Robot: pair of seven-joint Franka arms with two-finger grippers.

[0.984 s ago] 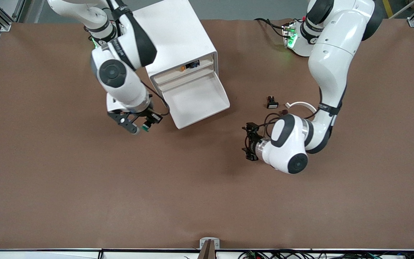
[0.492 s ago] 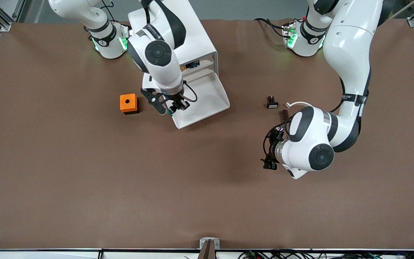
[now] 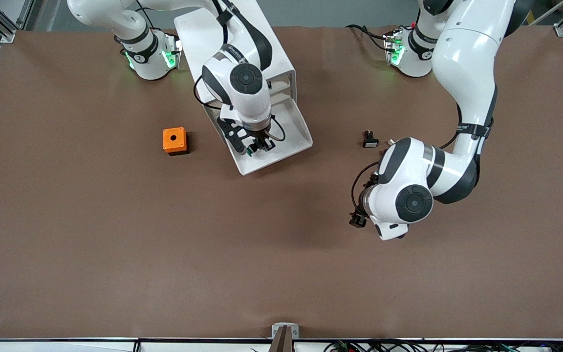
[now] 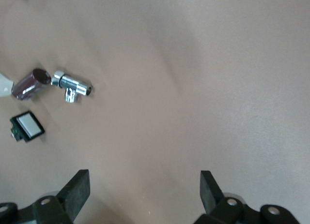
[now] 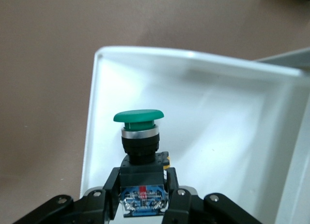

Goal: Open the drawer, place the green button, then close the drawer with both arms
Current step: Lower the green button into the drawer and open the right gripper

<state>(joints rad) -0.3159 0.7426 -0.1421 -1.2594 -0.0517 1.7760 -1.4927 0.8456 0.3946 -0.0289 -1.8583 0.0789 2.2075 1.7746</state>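
Note:
The drawer stands pulled out of the white cabinet as a shallow white tray. My right gripper hangs over the tray's front part, shut on the green button. In the right wrist view the button shows a round green cap on a black body, clamped between the right gripper fingers above the drawer's white floor. My left gripper is over bare table toward the left arm's end, apart from the drawer. It is open with nothing between its fingers.
An orange box with a hole sits on the table beside the cabinet, toward the right arm's end. A black switch with a white cap lies by the left arm's elbow; it shows beside a chrome fitting.
My right gripper has carried the green button from over the table beside the cabinet to over the open drawer, uncovering the orange box. The left gripper has drawn back from the drawer, still open.

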